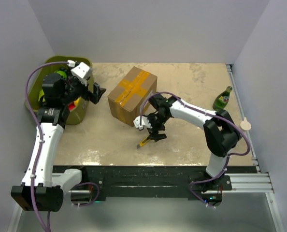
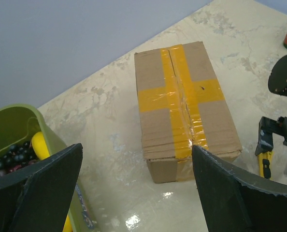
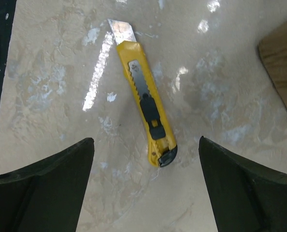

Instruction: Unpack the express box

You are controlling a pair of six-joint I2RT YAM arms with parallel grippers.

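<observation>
The taped express box [image 1: 132, 95] sits on the surface [image 1: 196, 142], flaps shut. The right wrist view shows the yellow knife [image 3: 143, 104] with its blade out, lying beneath the wide-open, empty right end effector [image 3: 146, 145]. The left end effector [image 2: 137, 147] gapes empty too.

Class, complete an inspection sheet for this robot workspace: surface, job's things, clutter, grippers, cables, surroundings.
Surface: beige table, scuffed, glossy patches.
Job's things: express box taped shut with crossed yellow tape; yellow utility knife lying on the table, blade out.
Clutter: green bin with fruit at the left; green bottle at the right edge.
Grippers: left gripper open, empty, facing the box; right gripper open above the knife.
Cables: purple cables looped along both arms.
Surroundings: plain pale walls on three sides.
</observation>
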